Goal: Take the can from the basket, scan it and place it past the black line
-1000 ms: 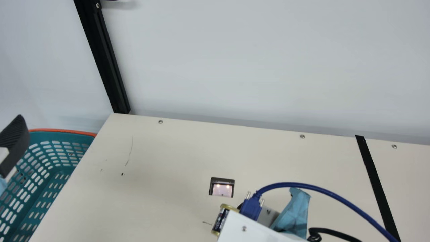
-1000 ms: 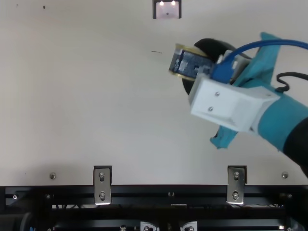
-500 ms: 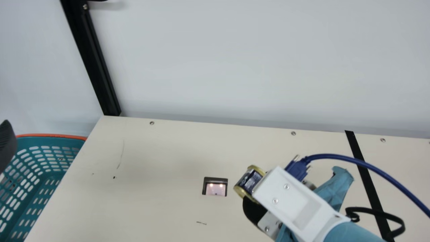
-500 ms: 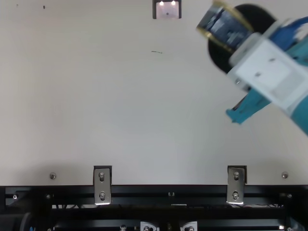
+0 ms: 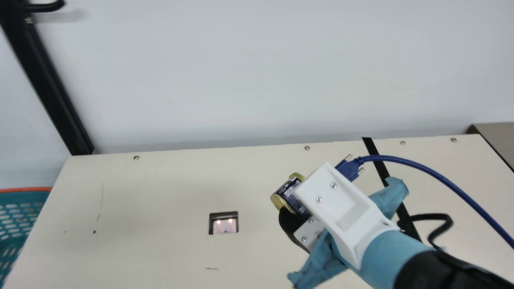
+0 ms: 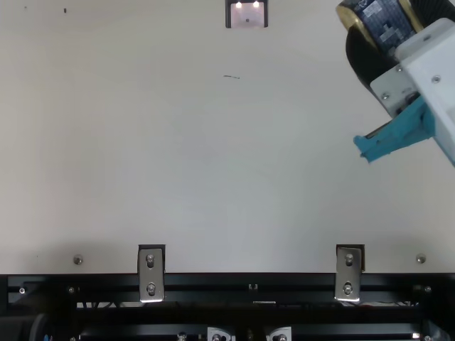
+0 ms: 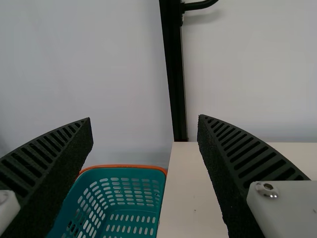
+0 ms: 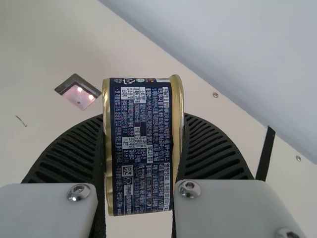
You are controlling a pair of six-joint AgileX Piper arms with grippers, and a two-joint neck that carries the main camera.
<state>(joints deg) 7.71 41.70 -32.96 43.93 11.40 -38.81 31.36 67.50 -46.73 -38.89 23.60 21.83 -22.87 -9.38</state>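
Likely scan's done, carry step in hand: R gripper (image 8: 143,121) has can (image 5: 288,194), just R of ctr in main view, btwn scanner (image 5: 223,224) & black line (image 5: 370,145). L gripper (image 7: 144,119) wide, empty. Next: go R past line, lower, release.

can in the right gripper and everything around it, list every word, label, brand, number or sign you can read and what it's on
Can: rows of pale print on a dark label, too small to read, so nothing to quote
Same label: a square code and small symbols near one end, also too small
Scanner, basket, black line: no print that I can see
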